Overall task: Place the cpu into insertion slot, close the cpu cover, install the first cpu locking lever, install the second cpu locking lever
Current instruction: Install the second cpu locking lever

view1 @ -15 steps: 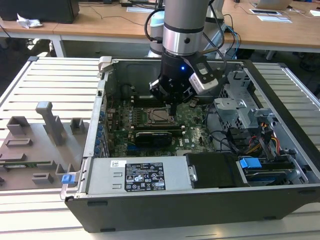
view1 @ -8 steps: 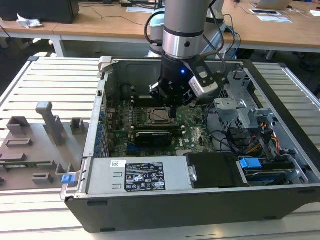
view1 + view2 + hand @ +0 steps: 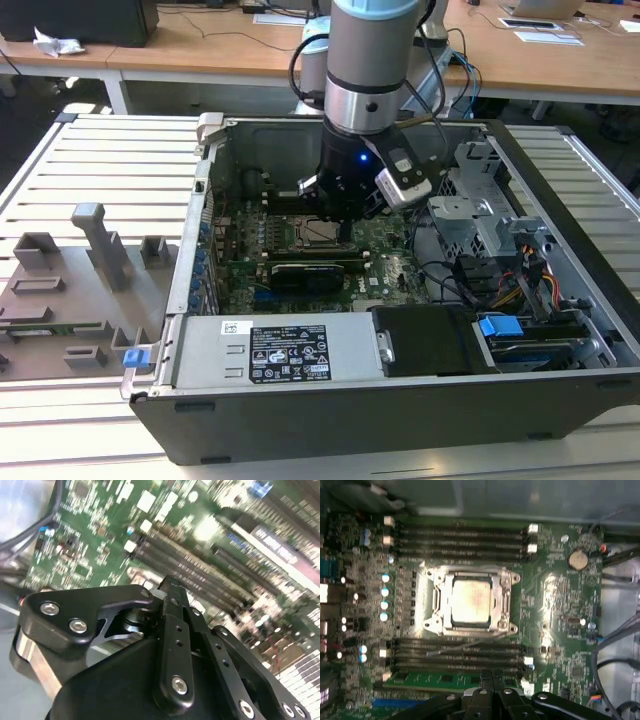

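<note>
We hover our gripper (image 3: 492, 680), fingers pressed together and empty, over the green board (image 3: 555, 605). The chip (image 3: 471, 601) sits in its socket (image 3: 506, 600) under the metal frame (image 3: 439, 575), at the gripper's twelve o'clock, apparently already seated.

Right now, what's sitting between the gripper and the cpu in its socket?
In the first wrist view, a bank of long black memory slots on the green board lies between the gripper and the cpu under the cpu cover.
</note>
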{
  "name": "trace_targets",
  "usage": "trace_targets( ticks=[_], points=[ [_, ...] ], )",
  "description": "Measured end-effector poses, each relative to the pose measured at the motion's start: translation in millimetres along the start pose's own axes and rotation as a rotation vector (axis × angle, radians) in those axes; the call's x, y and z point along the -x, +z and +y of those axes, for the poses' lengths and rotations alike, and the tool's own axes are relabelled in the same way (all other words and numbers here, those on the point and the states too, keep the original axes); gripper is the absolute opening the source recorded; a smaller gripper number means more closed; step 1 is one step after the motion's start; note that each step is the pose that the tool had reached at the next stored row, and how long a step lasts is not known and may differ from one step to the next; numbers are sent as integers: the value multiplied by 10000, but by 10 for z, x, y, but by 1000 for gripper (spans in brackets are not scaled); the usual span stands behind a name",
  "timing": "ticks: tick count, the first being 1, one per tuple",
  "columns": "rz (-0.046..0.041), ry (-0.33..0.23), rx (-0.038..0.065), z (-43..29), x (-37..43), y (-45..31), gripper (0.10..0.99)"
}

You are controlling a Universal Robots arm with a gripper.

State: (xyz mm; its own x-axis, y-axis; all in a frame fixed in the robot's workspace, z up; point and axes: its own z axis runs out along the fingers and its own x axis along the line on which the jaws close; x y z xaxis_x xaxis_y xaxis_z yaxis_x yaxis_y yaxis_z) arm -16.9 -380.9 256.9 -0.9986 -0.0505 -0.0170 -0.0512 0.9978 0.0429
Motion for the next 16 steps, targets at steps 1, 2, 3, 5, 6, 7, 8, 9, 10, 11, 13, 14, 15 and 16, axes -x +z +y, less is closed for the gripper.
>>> trace_targets(
  ticks=[1,2,3,5,6,7,8,9,10,11,13,14,15,16],
  points=[
    [-20,5,370,0,0,0,106],
    [-39,11,751,0,0,0,106],
    [-51,14,978,0,0,0,106],
    [-59,17,1126,0,0,0,106],
    [-59,17,1127,0,0,1,106],
    [-59,17,1129,0,0,10,106],
    [-58,17,1127,-1,-1,32,106],
    [-58,16,1128,-2,-1,41,106],
    [-58,16,1128,-2,-1,49,106],
    [-59,17,1129,-2,-1,65,106],
    [-58,17,1128,-4,-2,89,106],
    [-59,16,1128,-4,-1,99,106],
    [-59,16,1128,-4,-2,107,106],
    [-58,16,1128,-5,-2,121,106]
  ],
)
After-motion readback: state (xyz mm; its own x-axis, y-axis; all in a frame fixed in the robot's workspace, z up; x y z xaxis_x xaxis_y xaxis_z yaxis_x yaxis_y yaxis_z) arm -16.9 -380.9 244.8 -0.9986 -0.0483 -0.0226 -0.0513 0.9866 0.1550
